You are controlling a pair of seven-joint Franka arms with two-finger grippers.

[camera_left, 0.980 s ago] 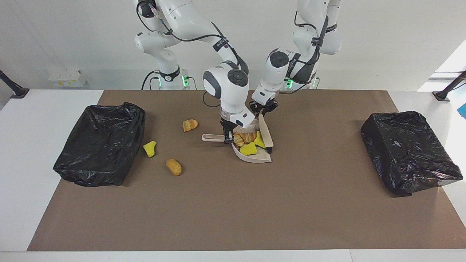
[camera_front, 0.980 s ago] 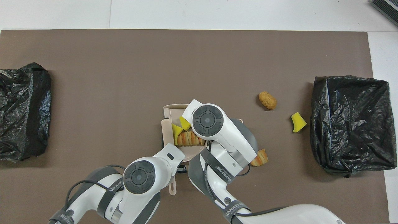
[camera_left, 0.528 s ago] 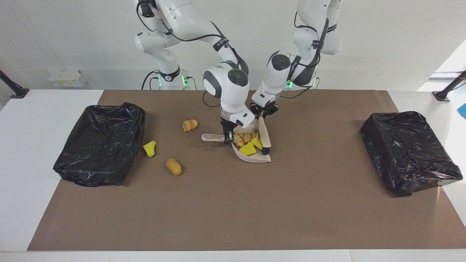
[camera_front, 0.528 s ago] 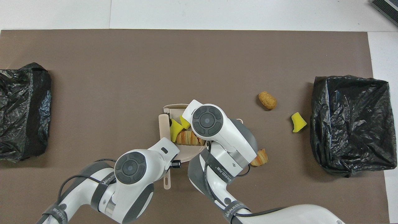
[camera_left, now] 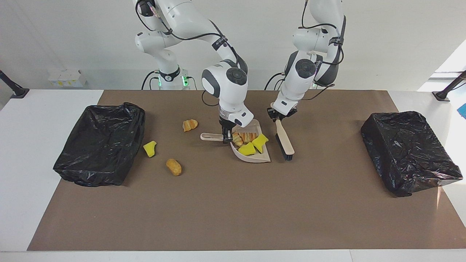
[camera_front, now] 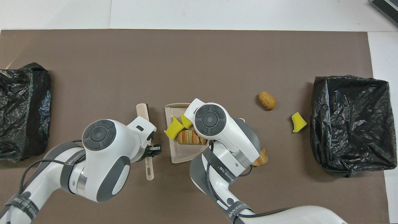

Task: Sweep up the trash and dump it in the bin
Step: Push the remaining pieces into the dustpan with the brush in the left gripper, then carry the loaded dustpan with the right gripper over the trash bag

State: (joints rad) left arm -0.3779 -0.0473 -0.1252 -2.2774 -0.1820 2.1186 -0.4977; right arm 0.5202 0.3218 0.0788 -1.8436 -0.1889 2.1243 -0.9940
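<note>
- The step in hand looks like a pause between 2 sweeps: the beige plastic dustpan (camera_left: 252,154) sits on the brown table mat (camera_left: 233,211) with part of the trash already in it, and the remainder lies loose, so the task seems roughly half done.
- 2 black-bagged bins stand at the ends of the mat, 1 (camera_left: 100,143) at the right arm's end and 1 (camera_left: 411,151) at the left arm's end.
- The right gripper (camera_left: 227,137) is clamped on the dustpan's handle, beside the pan's load.
- The left gripper (camera_left: 278,117) is closed on the handle of the beige long-handled brush (camera_left: 284,141), whose dark bristles hover just above the mat just beside the dustpan, apart from it.
- Trash in the pan: 2 yellow spongy wedges (camera_left: 253,145) and orange-brown bread-like lumps (camera_left: 244,137), right next to the right gripper.
- Loose trash toward the right arm's end: 1 striped bread lump (camera_left: 190,124), 1 yellow wedge (camera_left: 149,149), 1 brown oval lump (camera_left: 174,166), all well apart from both grippers.
- The next move probably calls for either carrying the pan level to a bin, or bringing brush and pan over to the 3 loose pieces.
</note>
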